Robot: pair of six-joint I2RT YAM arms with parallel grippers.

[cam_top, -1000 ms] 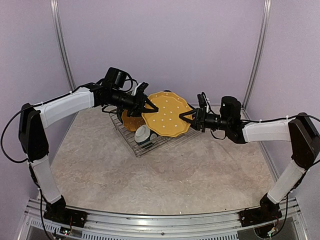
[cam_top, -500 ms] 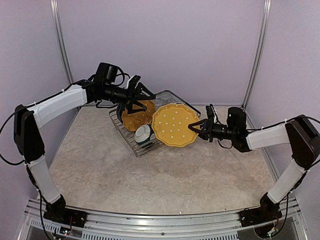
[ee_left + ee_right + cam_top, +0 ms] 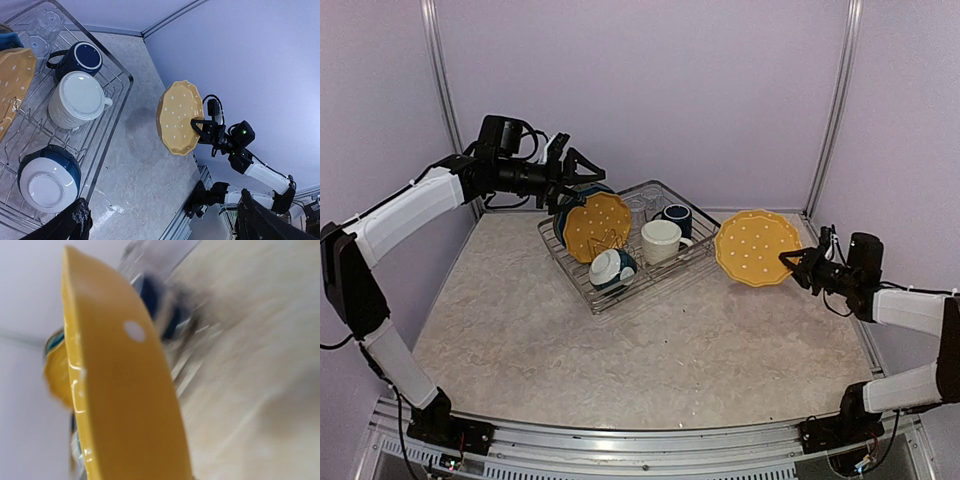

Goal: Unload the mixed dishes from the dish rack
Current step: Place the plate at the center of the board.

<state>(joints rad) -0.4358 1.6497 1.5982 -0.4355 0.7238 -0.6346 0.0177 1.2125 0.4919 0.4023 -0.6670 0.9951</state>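
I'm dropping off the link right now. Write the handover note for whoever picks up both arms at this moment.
Left gripper: jaws open, empty, hovering over the far-left end of the dish rack.
Right gripper: jaws shut on the rim of the yellow dotted plate, held in the air to the right of the rack.
In the rack: second yellow plate, blue plate behind it, cream mug, navy mug, teal-and-white bowl, clear glasses.
Done: one plate is out of the rack.
Left: set it on the table, then unload the rest.
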